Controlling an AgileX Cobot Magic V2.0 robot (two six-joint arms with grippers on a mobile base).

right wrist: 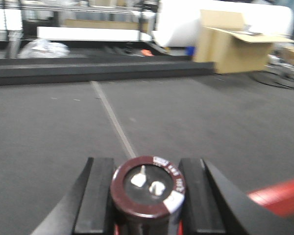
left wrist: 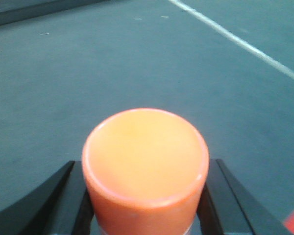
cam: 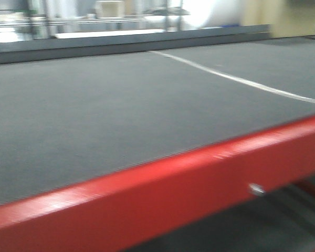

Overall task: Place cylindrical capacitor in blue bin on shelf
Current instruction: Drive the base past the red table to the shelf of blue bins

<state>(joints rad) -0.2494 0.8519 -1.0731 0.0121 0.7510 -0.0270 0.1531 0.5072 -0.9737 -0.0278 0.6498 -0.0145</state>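
In the right wrist view my right gripper [right wrist: 147, 164] is shut on the cylindrical capacitor [right wrist: 148, 191], a stubby maroon cylinder with two silvery terminals on its dark top, held upright between the black fingers [right wrist: 95, 196]. In the left wrist view my left gripper [left wrist: 144, 164] is shut on an orange cylinder [left wrist: 144, 156] with a smooth, rimmed top, held above the dark mat. Neither gripper shows in the front view. The steel shelf and the blue bin cannot be made out; only blurred metal racks [right wrist: 34, 10] stand far back.
A red-framed table [cam: 173, 194] carries a dark grey mat [cam: 121, 105] crossed by a white line [cam: 236, 79]. A raised dark ledge [right wrist: 88, 71] bounds its far side. Beyond it stand a cardboard box [right wrist: 230, 46] and a large white roll [right wrist: 186, 22].
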